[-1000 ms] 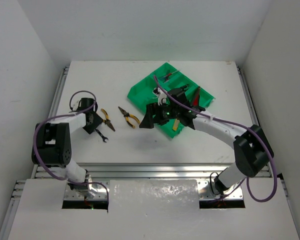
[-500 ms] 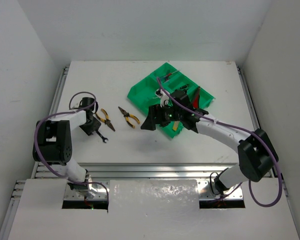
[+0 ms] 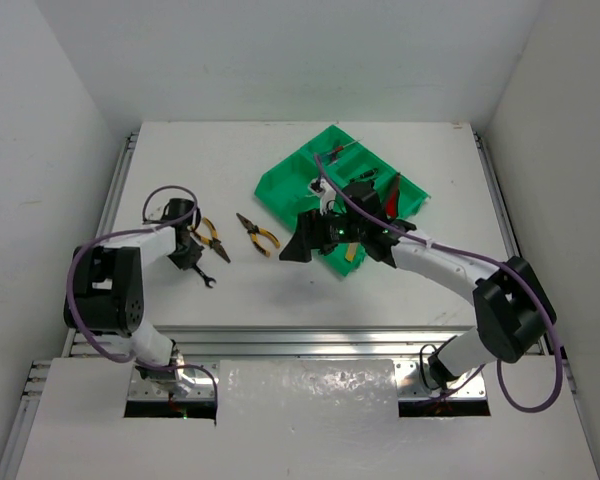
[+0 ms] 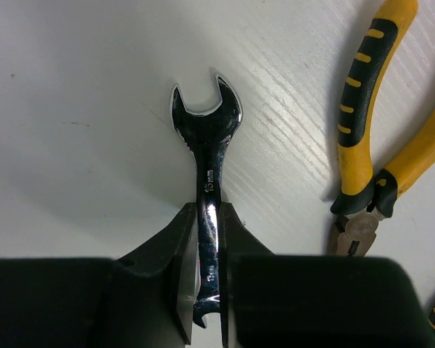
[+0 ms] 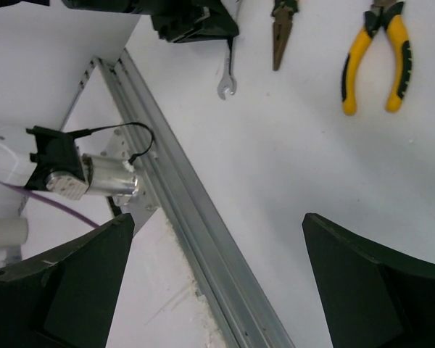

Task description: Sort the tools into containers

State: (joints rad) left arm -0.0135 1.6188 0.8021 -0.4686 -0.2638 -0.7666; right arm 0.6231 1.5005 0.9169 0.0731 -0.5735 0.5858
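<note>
**Left tool pinches the wrench, well left of the tray**

The left tool [image 4: 209, 217] is pressed together on the shank of the small wrench [image 4: 205, 123]. One finger bears on each narrow edge, and the open head points away from the fingers. The wrench lies flat on the tabletop [image 3: 280, 290], so those edges are probably the only faces a two-finger grip can catch. That would explain the low, straight-down hold near the back end of the shank.

The wrench sits well left of the green tray [image 3: 280, 185]. Two yellow-handled pliers [image 3: 211, 238] [image 3: 258, 234] lie between it and the tray. Its close shadow suggests it has not yet left the surface.

The right tool [image 5: 217, 217] is spread wide and holds nothing. It hovers at the tray's near-left corner, facing left across the tabletop, which likely keeps it clear of the path the wrench must take over the pliers. Red-handled tools [image 3: 332, 153] already lie in the tray's far compartments, so the sorting looks partly done.
</note>
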